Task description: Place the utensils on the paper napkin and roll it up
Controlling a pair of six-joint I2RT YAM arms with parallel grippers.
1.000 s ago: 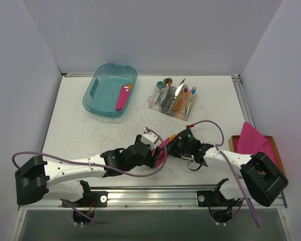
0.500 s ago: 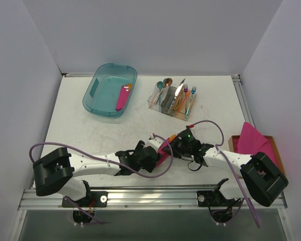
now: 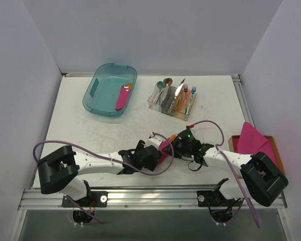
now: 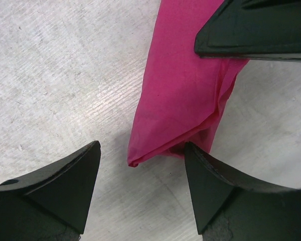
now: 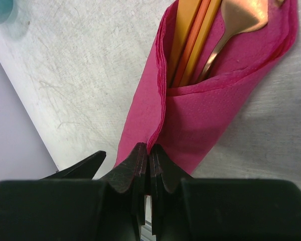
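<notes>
The magenta paper napkin (image 3: 162, 150) lies as a loose roll at the table's near middle. It is wrapped round copper-orange utensils (image 5: 200, 30), whose ends stick out of its far end (image 3: 173, 136). My right gripper (image 5: 149, 148) is shut on the napkin's (image 5: 205, 125) loose folded edge. My left gripper (image 4: 142, 150) is open and low over the table, its fingers either side of the roll's near pointed end (image 4: 183, 95); the right-hand finger touches the paper. The right gripper's finger (image 4: 256, 30) crosses the top of the left wrist view.
A teal bin (image 3: 98, 100) at the back left holds another pink roll (image 3: 123, 96). A clear caddy (image 3: 171, 100) of mixed cutlery stands at the back centre. A wooden tray (image 3: 276, 145) with a stack of pink napkins (image 3: 252, 138) sits at the right edge.
The left arm has swung its elbow up and right, bringing its gripper slightly right to the roll's near end. The right gripper has kept its hold without moving.
</notes>
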